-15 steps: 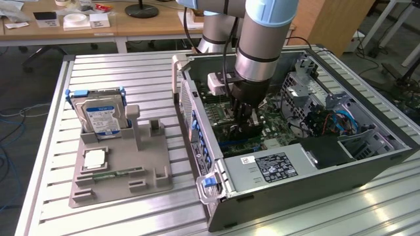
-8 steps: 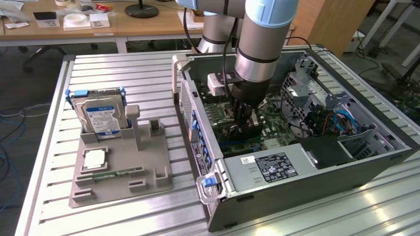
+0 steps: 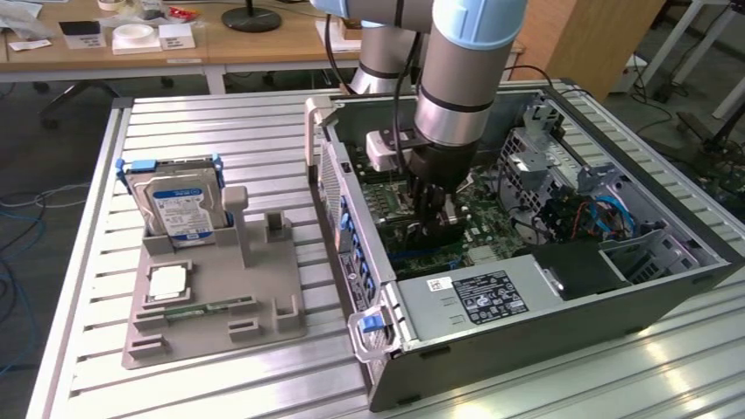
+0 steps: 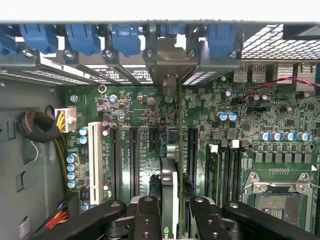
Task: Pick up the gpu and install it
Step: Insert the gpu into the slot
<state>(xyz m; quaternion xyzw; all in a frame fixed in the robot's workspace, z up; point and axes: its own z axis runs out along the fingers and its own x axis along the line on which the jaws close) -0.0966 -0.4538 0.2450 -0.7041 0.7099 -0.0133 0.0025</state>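
Note:
In the wrist view the gpu (image 4: 173, 165) is seen edge-on as a thin upright card. Its silver bracket (image 4: 169, 62) is up against the case's rear slot openings. My gripper (image 4: 174, 220) is shut on the card, with one black finger (image 4: 146, 215) on each side. The card stands over the black expansion slots (image 4: 152, 150) of the green motherboard (image 4: 235, 100); I cannot tell whether its lower edge is in a slot. In the exterior view the gripper (image 3: 434, 223) reaches down inside the open computer case (image 3: 524, 349), above the motherboard.
A silver hard drive (image 3: 177, 208) stands in a grey fixture (image 3: 268, 288) on the exterior view's left, with a small green memory stick (image 3: 209, 307) lying on it. Inside the case are a white slot (image 4: 93, 155), bundled cables (image 4: 37, 127), a processor socket (image 4: 277, 192) and blue latches (image 4: 80, 37).

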